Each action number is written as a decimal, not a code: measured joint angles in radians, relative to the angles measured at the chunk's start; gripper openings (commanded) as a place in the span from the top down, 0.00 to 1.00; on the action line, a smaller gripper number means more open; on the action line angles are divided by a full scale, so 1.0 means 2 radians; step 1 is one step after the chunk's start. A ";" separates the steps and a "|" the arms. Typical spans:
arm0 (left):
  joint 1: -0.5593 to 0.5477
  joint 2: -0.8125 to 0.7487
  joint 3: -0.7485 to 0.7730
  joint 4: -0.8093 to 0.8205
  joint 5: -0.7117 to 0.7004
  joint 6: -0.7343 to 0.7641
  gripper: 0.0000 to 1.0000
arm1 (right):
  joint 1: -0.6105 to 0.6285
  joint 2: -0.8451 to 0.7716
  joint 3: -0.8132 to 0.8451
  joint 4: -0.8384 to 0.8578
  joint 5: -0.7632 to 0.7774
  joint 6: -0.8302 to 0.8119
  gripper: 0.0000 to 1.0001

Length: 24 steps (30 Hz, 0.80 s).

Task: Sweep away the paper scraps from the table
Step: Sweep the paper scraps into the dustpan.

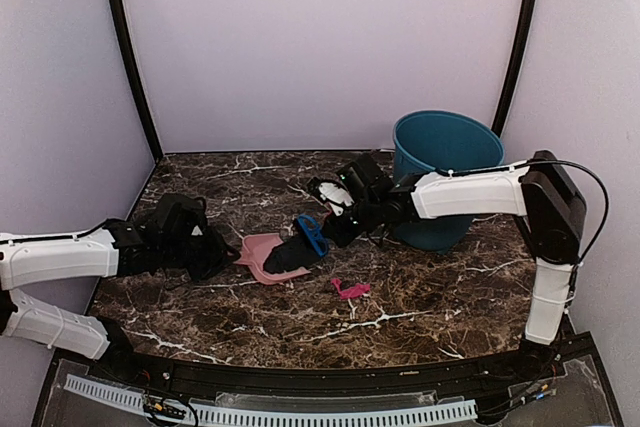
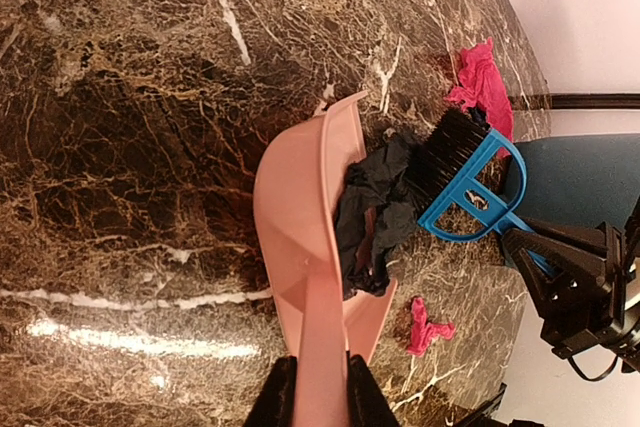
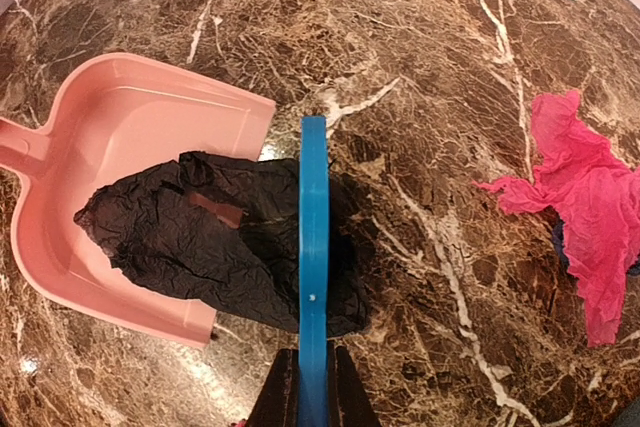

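- We judge the step in hand to be brushing a black scrap (image 3: 210, 237) into the pink dustpan (image 3: 120, 117); no scrap looks dumped into the teal bin (image 1: 445, 162) yet, though we cannot see inside it.
- The left jaws are pressed together on the dustpan's handle, and its open lip lies on the table (image 1: 420, 297), facing the brush.
- The right jaws are pinched on the handle of the blue brush (image 3: 313, 217), whose bristles stand on the near edge of the black scrap.
- Of the paper scraps (image 2: 375, 217), this black one lies mostly inside the pan, with one end trailing over the lip onto the table under the bristles.
- A small magenta scrap (image 1: 350, 288) lies on the table just beside the pan, and a larger one (image 3: 585, 197) lies farther off behind the brush.
- The next move, as we read it, calls for a short stroke of the brush toward the pan to carry the trailing end over the lip, while the pan is held flat so that the paper cannot slip beneath it.
- After that the magenta pieces will need the same treatment.
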 measured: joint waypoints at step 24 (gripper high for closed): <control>0.002 0.009 -0.052 0.080 0.111 0.079 1.00 | 0.043 -0.091 -0.109 0.023 -0.030 0.080 1.00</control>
